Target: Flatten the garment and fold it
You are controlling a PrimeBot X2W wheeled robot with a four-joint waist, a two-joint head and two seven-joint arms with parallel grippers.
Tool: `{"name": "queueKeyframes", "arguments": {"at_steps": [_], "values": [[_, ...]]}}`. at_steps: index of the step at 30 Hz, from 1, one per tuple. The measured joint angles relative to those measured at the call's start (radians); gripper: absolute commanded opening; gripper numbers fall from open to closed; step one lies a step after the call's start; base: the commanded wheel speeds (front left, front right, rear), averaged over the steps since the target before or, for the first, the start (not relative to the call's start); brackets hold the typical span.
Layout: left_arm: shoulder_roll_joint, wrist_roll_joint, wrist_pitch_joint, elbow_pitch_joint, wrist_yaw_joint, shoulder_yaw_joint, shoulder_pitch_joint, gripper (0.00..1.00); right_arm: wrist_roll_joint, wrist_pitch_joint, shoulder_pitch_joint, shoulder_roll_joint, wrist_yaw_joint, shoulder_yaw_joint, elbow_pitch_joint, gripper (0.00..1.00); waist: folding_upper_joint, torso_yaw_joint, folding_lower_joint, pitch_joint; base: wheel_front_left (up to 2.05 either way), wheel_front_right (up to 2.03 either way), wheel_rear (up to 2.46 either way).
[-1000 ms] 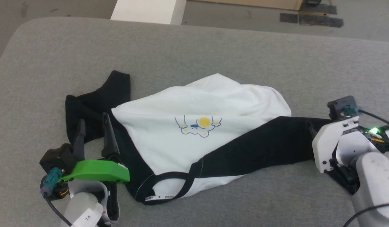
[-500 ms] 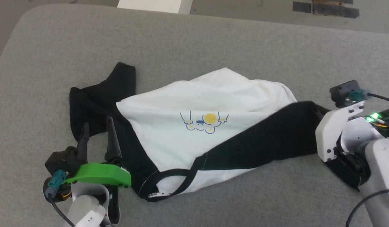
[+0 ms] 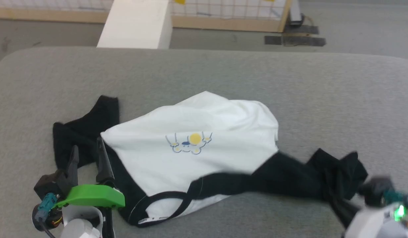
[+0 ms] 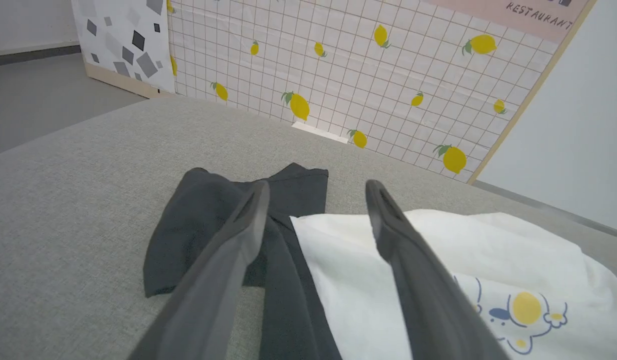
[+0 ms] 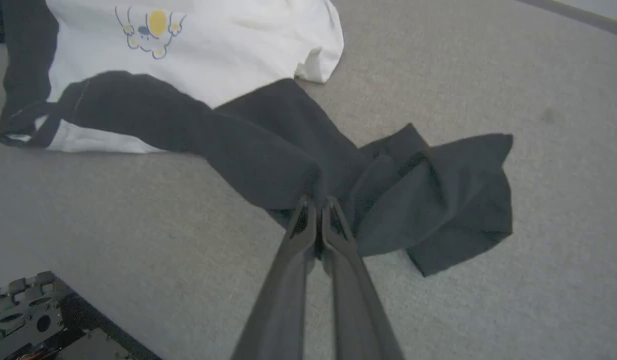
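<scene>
Plenty of bare grey padded surface (image 3: pixel 224 76) all round both grippers, so there's room to work. The garment (image 3: pixel 190 155) lies chest-up between them, its white body rumpled and nowhere near flat. Its long black right sleeve (image 5: pixel 438 200) trails out from the body to the right gripper (image 5: pixel 318 201), whose fingers are pressed together on a pinch of sleeve cloth. The cuff end flops in a heap just past the tips and off to one side. The left sleeve (image 3: pixel 81 132) is crumpled under and ahead of the left gripper (image 3: pixel 86 145). Its fingers are spread apart, one over black cloth and one over the white edge, gripping nothing as far as I can see. The neckband (image 3: pixel 164 201) sits just inboard of that gripper, and the little print (image 3: pixel 189 143) is further in. My read is that this is the spreading-out stage. I'd draw the right sleeve straight away from the body, low and slow, so the shirt doesn't slide along with it. I'd also bring the left gripper down on the shoulder as an anchor. The pinch looks mid-sleeve rather than at the cuff, so the loose end will probably need tidying after.
</scene>
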Motion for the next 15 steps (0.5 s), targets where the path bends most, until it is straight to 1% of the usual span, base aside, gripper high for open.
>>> {"name": "queueKeyframes", "arguments": {"at_steps": [3, 5, 7, 8, 9, 12, 15], "values": [[0.0, 0.002, 0.0, -0.003, -0.003, 0.008, 0.0, 1.0, 0.019, 0.054, 0.1, -0.005, 0.0, -0.013, 0.019, 0.0, 0.0, -0.029, 0.0, -0.013, 0.0, 0.0, 0.0], [0.0, 0.003, 0.0, -0.007, -0.003, 0.01, 0.001, 1.0, 0.022, 0.095, 0.138, -0.003, 0.0, -0.035, 0.043, 0.0, 0.0, -0.044, 0.0, -0.018, 0.0, 0.0, 0.0], [0.0, 0.004, 0.0, -0.009, -0.005, 0.012, 0.001, 1.0, 0.0, 0.139, 0.164, 0.009, 0.0, -0.085, 0.071, 0.01, 0.0, -0.057, 0.0, -0.022, 0.0, 0.0, 0.0], [0.0, 0.004, 0.0, -0.009, -0.007, 0.012, 0.001, 1.0, -0.023, 0.145, 0.169, 0.019, 0.0, -0.109, 0.076, 0.33, 0.0, -0.062, 0.0, -0.022, 0.0, 0.0, 0.0], [0.0, 0.004, 0.0, -0.008, -0.008, 0.012, 0.001, 1.0, -0.038, 0.145, 0.17, 0.037, 0.0, -0.134, 0.079, 1.0, 0.0, -0.065, 0.0, -0.022, 0.0, 0.0, 0.0], [0.0, 0.004, 0.0, -0.006, -0.009, 0.01, 0.001, 1.0, -0.095, 0.14, 0.167, 0.107, 0.0, -0.19, 0.08, 1.0, 0.0, -0.064, 0.0, -0.018, 0.0, 0.0, 0.0], [0.0, 0.004, 0.0, -0.003, -0.016, 0.006, 0.001, 1.0, -0.156, 0.066, 0.139, 0.169, 0.0, -0.238, 0.061, 1.0, 0.0, -0.055, 0.0, -0.017, 0.0, 0.0, 0.0]]}}
